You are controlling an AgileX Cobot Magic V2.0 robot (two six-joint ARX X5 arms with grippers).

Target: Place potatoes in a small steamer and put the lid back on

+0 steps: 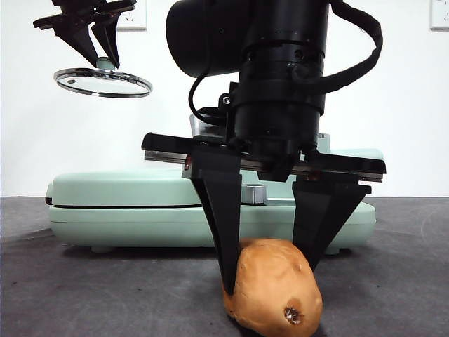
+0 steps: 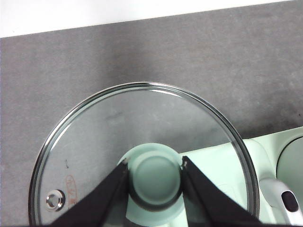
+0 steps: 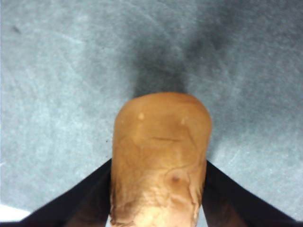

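Orange-brown potato [image 1: 273, 291] clamped by right end effector [image 1: 270, 270]

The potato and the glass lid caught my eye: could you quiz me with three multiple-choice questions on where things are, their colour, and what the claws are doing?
1. Where is the lid?
A. Held up in the air
B. On the pot
C. Flat on the table

2. What colour is the lid's knob?
A. Red
B. Mint green
C. Black

3. What is the right gripper doing?
A. Hanging open, away from everything
B. Closed around the potato
C. Holding the lid

Answers:
1 A, the left gripper holds it aloft.
2 B, seen in the left wrist view.
3 B, jaws flank the potato.
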